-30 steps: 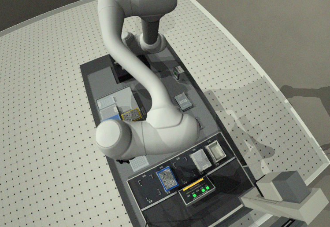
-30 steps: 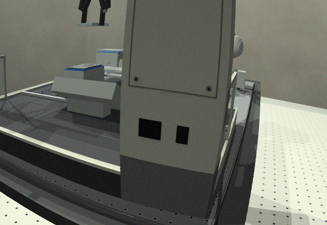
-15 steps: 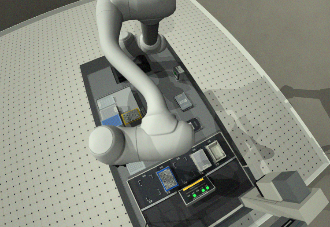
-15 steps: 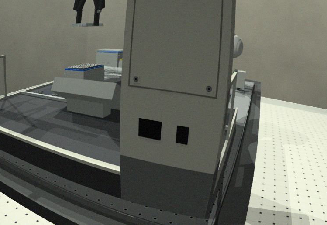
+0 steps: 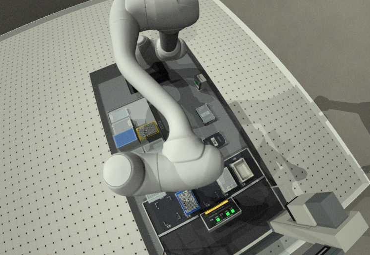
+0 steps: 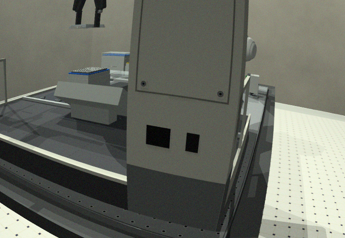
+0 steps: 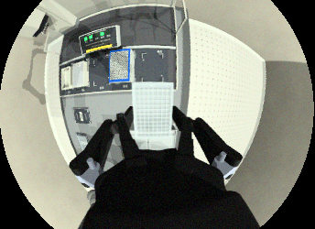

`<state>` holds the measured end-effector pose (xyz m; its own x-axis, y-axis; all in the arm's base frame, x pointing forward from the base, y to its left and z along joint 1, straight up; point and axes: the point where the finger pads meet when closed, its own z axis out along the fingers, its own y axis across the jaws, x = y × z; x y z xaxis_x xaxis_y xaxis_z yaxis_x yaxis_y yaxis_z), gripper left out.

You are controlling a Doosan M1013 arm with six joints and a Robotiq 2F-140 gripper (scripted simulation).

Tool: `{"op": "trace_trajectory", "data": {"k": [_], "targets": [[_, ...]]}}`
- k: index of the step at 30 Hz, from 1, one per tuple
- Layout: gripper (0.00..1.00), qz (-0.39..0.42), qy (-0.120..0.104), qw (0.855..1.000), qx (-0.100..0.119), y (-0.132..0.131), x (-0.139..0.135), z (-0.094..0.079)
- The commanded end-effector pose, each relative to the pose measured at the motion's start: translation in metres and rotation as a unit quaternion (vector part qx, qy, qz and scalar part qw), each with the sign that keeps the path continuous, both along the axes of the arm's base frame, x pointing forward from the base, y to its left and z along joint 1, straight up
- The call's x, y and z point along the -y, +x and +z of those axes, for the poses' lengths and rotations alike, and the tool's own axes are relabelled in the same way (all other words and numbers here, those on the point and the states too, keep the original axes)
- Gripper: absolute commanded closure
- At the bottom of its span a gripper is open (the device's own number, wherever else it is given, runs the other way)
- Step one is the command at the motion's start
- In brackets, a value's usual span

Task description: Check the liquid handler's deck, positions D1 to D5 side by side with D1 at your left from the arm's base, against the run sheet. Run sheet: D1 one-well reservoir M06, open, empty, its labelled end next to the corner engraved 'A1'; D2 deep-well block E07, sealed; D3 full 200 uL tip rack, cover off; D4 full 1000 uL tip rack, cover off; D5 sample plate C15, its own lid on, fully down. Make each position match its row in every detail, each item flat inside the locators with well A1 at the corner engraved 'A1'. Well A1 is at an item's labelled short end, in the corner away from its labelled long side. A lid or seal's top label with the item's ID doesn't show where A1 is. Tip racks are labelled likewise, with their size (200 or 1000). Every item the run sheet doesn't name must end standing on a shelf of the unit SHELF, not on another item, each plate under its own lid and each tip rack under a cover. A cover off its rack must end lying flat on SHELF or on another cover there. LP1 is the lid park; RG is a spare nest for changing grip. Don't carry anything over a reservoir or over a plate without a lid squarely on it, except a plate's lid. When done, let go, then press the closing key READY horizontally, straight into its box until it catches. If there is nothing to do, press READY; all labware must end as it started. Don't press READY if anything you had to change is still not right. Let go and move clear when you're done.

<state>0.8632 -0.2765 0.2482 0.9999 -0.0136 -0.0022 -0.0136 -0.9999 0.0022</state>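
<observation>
My gripper (image 7: 152, 112) is shut on a flat white gridded plate (image 7: 152, 109) and holds it high above the bench; it shows in the exterior view too (image 6: 86, 26). In the top view only the plate's edge (image 5: 155, 196) shows under the arm. On the deck, a one-well reservoir (image 5: 241, 170) stands at the right end, with a white gridded block (image 5: 226, 180) beside it. A blue-rimmed tip rack (image 5: 187, 202) with no cover stands two places further left. The leftmost nest (image 5: 167, 210) is empty. The nest between block and rack is partly hidden by the arm.
The shelf unit (image 5: 125, 126) holds white items, a blue cover (image 5: 124, 138) and a yellow-rimmed tip rack (image 5: 146, 130). One dark and one pale grey labelled item (image 5: 205, 113) (image 5: 215, 140) lie mid-bench. The READY key (image 5: 196, 82) is near the arm's base. A status panel (image 5: 220, 214) sits in front of the deck.
</observation>
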Motion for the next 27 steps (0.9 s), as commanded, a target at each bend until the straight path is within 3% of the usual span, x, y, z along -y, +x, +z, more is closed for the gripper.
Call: {"op": "trace_trajectory", "data": {"k": [1, 27], "targets": [[0.90, 0.000, 0.000, 1.000, 0.001, 0.006, 0.000, 0.001], [0.90, 0.000, 0.000, 1.000, 0.001, 0.062, 0.003, 0.001]]}}
